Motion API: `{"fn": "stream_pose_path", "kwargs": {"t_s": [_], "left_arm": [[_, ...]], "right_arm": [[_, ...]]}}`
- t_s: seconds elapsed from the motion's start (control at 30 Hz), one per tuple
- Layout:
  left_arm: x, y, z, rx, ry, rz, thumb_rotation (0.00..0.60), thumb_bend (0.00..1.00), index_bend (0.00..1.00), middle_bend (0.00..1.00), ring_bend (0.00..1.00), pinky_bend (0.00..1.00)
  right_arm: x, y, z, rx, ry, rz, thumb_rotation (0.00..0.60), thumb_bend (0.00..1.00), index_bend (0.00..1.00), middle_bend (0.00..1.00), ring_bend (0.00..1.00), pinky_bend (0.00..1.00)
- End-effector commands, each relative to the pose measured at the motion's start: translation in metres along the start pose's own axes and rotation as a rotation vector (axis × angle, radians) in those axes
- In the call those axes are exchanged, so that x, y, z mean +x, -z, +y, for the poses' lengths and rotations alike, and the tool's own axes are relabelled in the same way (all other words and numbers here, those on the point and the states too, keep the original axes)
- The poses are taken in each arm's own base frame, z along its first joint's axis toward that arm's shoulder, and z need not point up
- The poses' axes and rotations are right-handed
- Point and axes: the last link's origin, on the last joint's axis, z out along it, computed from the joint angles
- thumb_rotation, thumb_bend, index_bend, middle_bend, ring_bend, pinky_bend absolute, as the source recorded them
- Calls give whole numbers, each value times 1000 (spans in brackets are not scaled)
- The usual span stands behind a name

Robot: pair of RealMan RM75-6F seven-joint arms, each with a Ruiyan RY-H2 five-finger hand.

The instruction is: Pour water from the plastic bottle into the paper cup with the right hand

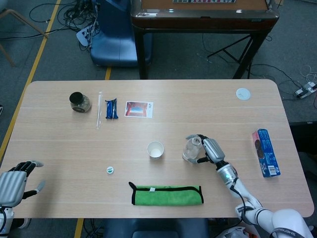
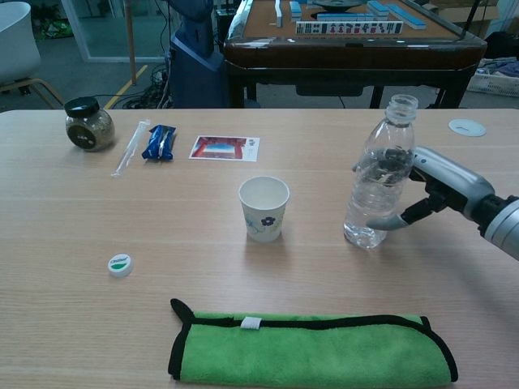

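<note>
The right hand wraps its fingers around the uncapped plastic bottle, which stands upright on the surface. The paper cup stands near its left, apart; a green cloth lies nearer.

Green towel, black-edged; white floral cup
</note>
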Motion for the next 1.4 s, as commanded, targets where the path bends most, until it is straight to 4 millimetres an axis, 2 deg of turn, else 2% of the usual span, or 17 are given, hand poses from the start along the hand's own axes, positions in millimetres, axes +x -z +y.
{"fn": "stream_pose_path", "kwargs": {"t_s": [0.03,0.27,0.63,0.87,1.4], "left_arm": [[0,0,0,1,0,0,600,229,360,332,315,504],[0,1,0,2,2,-1,600,229,365,332,316,504],[1,0,-1,8,3,-3,600,229,367,332,316,504],[2,0,-2,13,9,-3,600,229,373,332,316,504],[2,-1,0,8,10,-5,600,229,377,332,315,504]], "right_arm": [[0,-1,0,-1,-5,5,600,84,328,397,286,337],[1,-4,0,-1,5,18,600,153,392,474,358,374],[9,-9,-5,10,55,44,600,195,486,557,436,420],[27,-11,-15,18,152,47,600,259,512,579,452,444],[64,-15,-45,-85,538,-60,600,265,528,596,467,455]]}}
